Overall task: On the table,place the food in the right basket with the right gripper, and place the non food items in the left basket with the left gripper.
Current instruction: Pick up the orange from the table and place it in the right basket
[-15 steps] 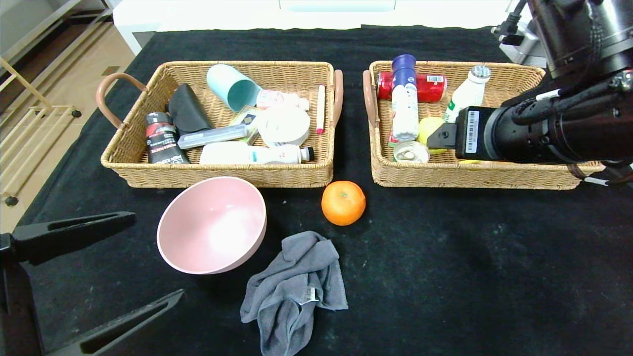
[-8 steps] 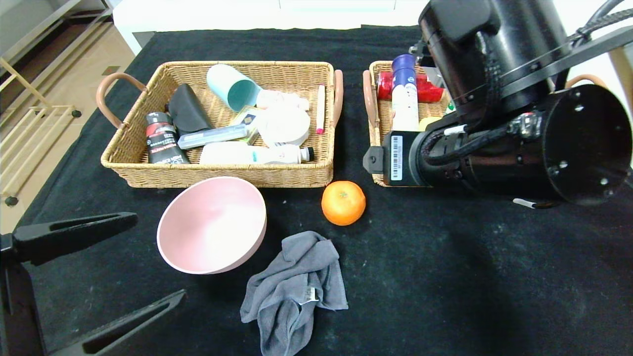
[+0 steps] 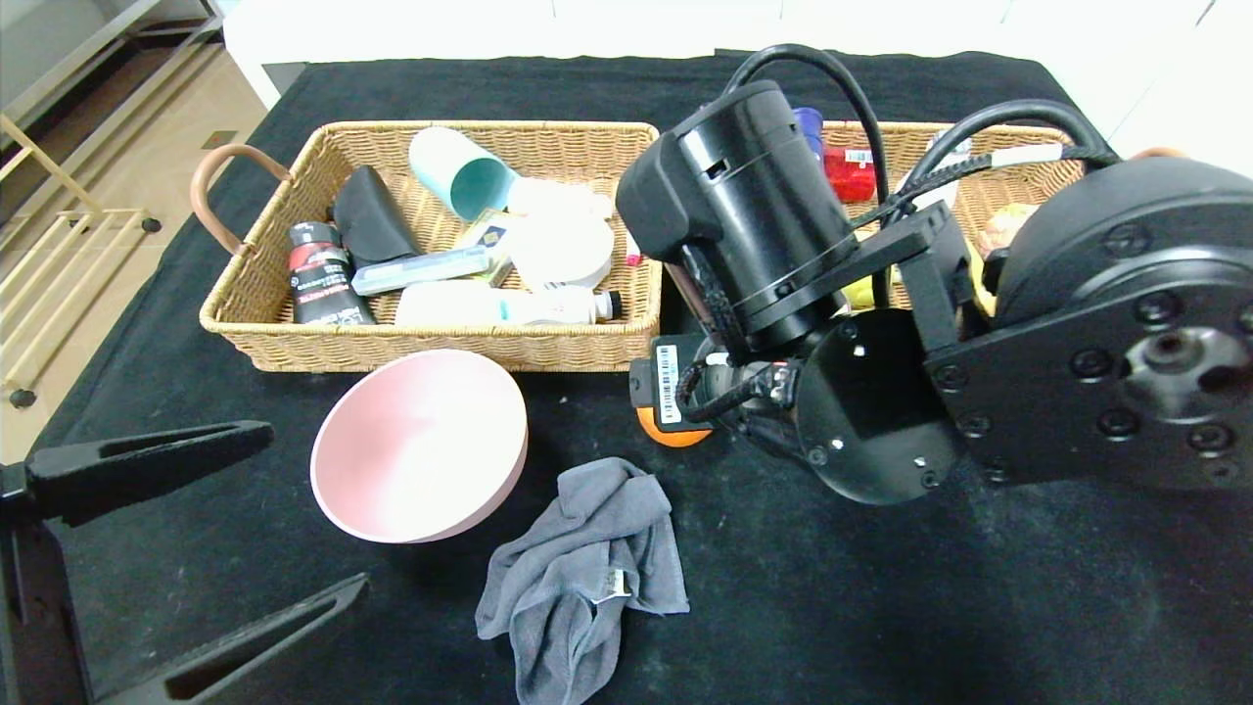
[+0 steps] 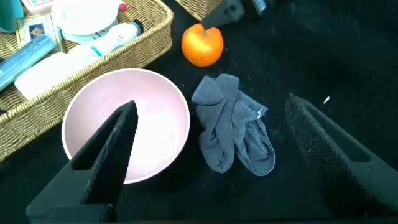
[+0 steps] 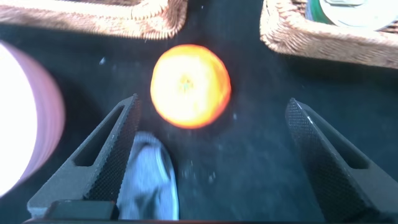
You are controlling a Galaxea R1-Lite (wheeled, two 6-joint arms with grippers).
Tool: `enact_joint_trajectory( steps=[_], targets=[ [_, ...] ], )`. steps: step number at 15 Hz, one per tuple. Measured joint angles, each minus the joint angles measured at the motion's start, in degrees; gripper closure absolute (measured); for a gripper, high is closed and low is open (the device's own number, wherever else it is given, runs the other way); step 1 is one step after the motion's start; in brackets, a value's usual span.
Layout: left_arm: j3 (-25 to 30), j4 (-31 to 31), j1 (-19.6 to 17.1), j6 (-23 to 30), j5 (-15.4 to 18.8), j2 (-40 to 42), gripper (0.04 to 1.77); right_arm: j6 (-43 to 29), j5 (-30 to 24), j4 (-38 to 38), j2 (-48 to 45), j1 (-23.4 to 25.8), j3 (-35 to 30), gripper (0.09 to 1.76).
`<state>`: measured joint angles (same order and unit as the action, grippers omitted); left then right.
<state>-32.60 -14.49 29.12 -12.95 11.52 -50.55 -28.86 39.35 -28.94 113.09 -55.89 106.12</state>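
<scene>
1. The orange point(image 5: 190, 85) lies on the table point(image 3: 881, 587), in the gap in front of the left basket point(image 3: 431, 345) and the right basket point(image 5: 323, 43).
2. The right gripper point(image 5: 211, 155) hangs over the orange with its fingers wide apart, not touching it.
3. The left gripper point(image 4: 217, 155) is open, near the pink bowl point(image 3: 419, 446) and the grey cloth point(image 3: 582, 568).

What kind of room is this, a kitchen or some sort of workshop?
Probably a robot test room, not a kitchen: a table draped in black cloth, two wicker baskets, the left basket full of toiletries, and a staged orange, pink bowl and grey cloth.
</scene>
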Motion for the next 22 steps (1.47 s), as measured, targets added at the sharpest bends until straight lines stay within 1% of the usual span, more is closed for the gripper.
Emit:
enact_joint_trajectory(
  steps=[4, 9, 12, 16, 22],
  targets=[
    [0.0, 0.0, 0.0, 0.0, 0.0, 0.0, 0.09, -0.1, 0.8, 4.3, 3.0, -0.1, 0.1, 0.15],
    [0.0, 0.0, 0.0, 0.0, 0.0, 0.0, 0.09, -0.7, 0.9, 4.7, 5.8, 0.9, 0.3, 0.15],
    [0.0, 0.0, 0.0, 0.0, 0.0, 0.0, 0.09, -0.9, 0.9, 4.7, 7.2, 2.1, 1.8, 0.14],
    [0.0, 0.0, 0.0, 0.0, 0.0, 0.0, 0.09, -0.8, 0.9, 4.7, 9.1, 2.3, 3.7, 0.14],
    [-0.1, 0.0, 0.0, 0.0, 0.0, 0.1, 0.09, -0.7, 0.9, 4.7, 11.1, 2.4, 4.8, 0.14]
  ],
)
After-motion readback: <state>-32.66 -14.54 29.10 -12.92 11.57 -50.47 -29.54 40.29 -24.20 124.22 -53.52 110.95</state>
